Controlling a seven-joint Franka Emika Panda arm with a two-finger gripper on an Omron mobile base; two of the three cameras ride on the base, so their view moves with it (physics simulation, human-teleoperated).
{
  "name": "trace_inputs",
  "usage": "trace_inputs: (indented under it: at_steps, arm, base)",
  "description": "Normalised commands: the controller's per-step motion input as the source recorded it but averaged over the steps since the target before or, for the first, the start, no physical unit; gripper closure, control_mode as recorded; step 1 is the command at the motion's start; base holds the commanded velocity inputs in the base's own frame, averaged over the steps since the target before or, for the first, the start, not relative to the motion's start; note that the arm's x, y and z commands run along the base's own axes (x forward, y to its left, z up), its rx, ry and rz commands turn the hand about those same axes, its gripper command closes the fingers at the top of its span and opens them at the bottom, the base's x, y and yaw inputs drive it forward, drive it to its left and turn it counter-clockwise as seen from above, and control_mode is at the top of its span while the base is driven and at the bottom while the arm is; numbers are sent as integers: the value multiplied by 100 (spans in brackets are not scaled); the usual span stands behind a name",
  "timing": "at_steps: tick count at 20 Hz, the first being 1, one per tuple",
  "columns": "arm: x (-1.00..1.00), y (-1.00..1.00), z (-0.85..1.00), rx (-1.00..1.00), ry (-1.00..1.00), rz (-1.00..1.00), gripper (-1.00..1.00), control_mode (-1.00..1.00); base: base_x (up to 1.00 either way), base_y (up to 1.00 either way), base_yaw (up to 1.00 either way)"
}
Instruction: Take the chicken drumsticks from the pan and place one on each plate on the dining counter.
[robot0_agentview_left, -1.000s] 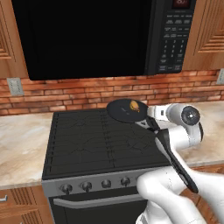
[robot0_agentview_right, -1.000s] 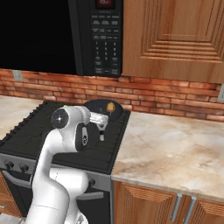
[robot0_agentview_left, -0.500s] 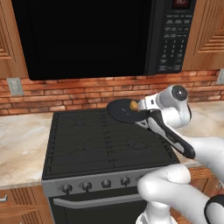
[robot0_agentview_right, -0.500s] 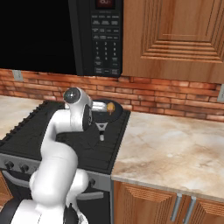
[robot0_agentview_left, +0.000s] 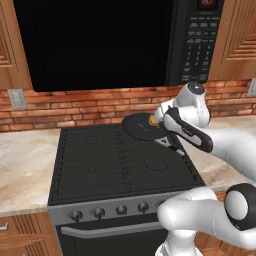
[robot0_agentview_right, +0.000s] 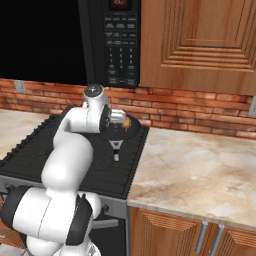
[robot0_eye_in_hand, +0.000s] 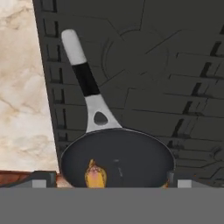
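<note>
In the left base view, a round, shallow dark pan (robot0_agentview_left: 141, 127) is seen on the rear right burner of a black stove (robot0_agentview_left: 100, 165) with ridged grates. A small golden-orange drumstick (robot0_agentview_left: 152, 121) lies at the pan's right side, just beside the white arm's hand. The claw itself is hidden behind the wrist here. Pale marbled stone countertop (robot0_agentview_left: 25, 165) flanks the stove, under a red brick wall.

In the right base view, the pan (robot0_agentview_right: 122, 131) sits at the stove's back right corner, its handle (robot0_agentview_right: 115, 149) with a silvery part pointing forward. The orange drumstick (robot0_agentview_right: 126, 122) shows just past the hand.

In the hand view, the smooth dark pan (robot0_eye_in_hand: 131, 157) lies below, with a silver-and-black handle (robot0_eye_in_hand: 85, 83) slanting away. 1 glossy yellow-orange drumstick (robot0_eye_in_hand: 95, 176) rests inside near the rim. The claw's jaws stand wide, holding nothing.
</note>
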Motion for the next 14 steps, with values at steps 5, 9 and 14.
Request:
trace_inputs:
  at_steps: [5, 9, 14]
  arm:
    - [20, 0, -89, -3, -8, 4, -100, -100]
    - [24, 0, -51, 0, -7, 4, -100, -100]
    - [50, 0, 1, 0, 0, 4, -100, -100]
  base:
    - [0, 0, 0]
    - [0, 0, 0]
    - [0, 0, 0]
